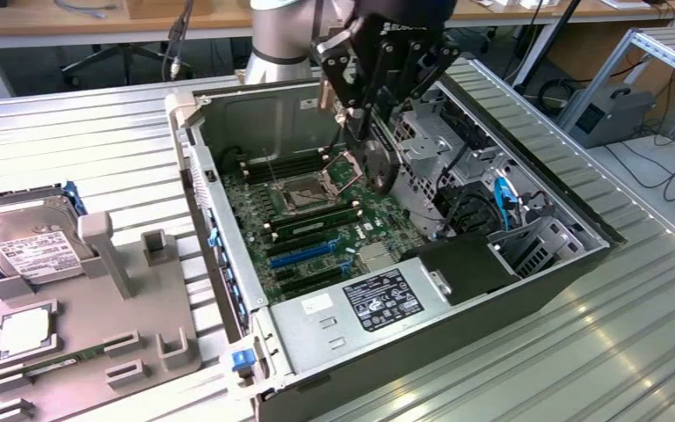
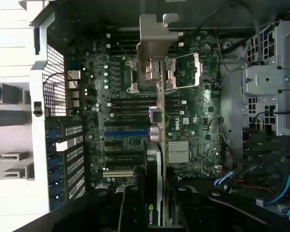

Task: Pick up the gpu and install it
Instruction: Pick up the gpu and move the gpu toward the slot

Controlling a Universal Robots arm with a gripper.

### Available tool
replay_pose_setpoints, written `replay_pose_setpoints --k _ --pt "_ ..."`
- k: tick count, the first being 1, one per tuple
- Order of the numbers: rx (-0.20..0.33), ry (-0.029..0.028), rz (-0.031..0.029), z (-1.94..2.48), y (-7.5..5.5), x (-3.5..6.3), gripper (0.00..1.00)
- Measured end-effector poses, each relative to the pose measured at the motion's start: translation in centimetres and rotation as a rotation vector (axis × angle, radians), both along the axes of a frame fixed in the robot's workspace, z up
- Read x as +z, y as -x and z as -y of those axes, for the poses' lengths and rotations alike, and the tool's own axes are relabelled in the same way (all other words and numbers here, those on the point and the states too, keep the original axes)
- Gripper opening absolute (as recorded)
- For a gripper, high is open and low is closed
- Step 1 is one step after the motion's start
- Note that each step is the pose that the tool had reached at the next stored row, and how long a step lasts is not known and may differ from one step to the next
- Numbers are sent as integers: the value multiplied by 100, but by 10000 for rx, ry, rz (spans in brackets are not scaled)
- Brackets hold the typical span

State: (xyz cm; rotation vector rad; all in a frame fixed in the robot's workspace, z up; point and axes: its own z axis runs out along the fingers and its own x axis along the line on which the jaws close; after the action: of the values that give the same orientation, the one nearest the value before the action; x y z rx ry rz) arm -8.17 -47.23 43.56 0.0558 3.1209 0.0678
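Observation:
My gripper [image 1: 373,105] hangs over the open computer case [image 1: 226,264], shut on the gpu [image 1: 381,167]. The card hangs below the fingers, on edge, above the motherboard [image 1: 326,224] near the CPU socket [image 1: 308,189]. In the wrist view the gpu [image 2: 158,145] appears edge-on between the two dark fingers [image 2: 133,208], with its metal end bracket [image 2: 152,43] at the far end. It lines up roughly across the expansion slots [image 2: 125,133] and stands clear of the board.
A power supply [image 1: 373,299] fills the case's near corner, with drive cages and blue cables [image 1: 502,198] on the exterior view's right. A grey fixture tray [image 1: 91,325] and a silver hard drive [image 1: 27,242] lie outside the case on the exterior view's left.

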Motion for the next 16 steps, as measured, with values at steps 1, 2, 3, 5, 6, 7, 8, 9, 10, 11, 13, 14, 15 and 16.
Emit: replay_pose_setpoints --k 1,2,3,5,6,7,8,9,10,11,13,14,15,16 --pt "-2 0 0 0 -72 0 27" --pt "0 0 0 0 -140 0 27" --pt "0 0 -1 0 -181 0 27" --pt "0 0 0 0 -314 0 27" --pt "0 -1 0 0 -355 0 27" --pt "-1 0 0 0 -402 0 27" --pt "0 0 0 0 -468 0 27" --pt "-2 0 0 0 -526 0 27" --pt "0 0 0 1 -607 0 27" --pt "-1 0 0 0 -667 0 27" --pt "0 0 -1 0 -795 0 27" --pt "-2 0 0 0 -838 0 27" --pt "-1 0 0 0 -895 0 27" --pt "-1 0 0 -1 -954 0 27"
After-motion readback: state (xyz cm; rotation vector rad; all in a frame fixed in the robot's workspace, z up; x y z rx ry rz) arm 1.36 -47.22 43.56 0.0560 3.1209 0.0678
